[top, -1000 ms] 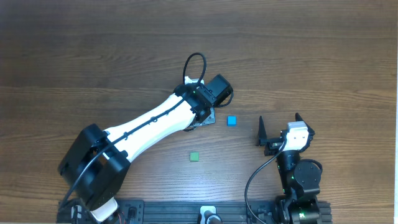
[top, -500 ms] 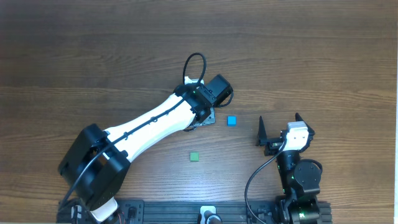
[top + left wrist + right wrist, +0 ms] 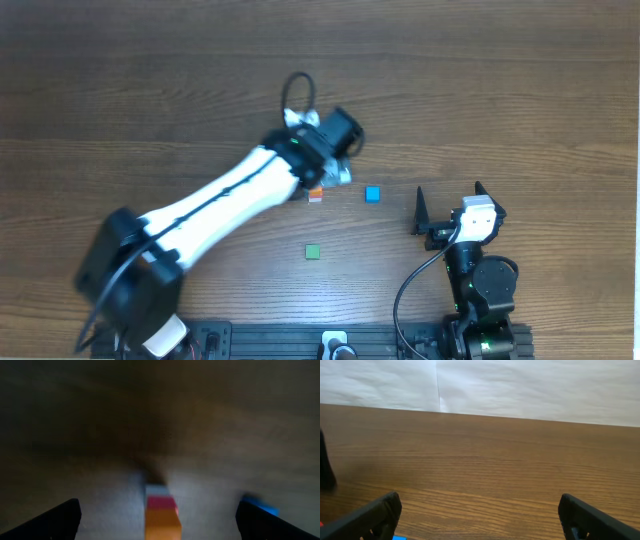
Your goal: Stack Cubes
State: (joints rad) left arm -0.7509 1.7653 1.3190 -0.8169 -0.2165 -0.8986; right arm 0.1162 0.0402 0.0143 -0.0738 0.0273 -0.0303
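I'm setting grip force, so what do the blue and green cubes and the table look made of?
The blue cube and green cube: probably plastic or painted wood; flat, even colour, no grain showing. The table: wood or wood-look laminate, smooth and fairly matte; long brown grain lines run across it.

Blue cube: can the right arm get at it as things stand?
Probably yes. The blue cube lies on bare table close to the open right gripper, with nothing between them; the left arm is off to its other side.

The cube stack [image 3: 161,512] is blurred and cut off at the view's edge; the blue cube [image 3: 260,506] is blurred too.
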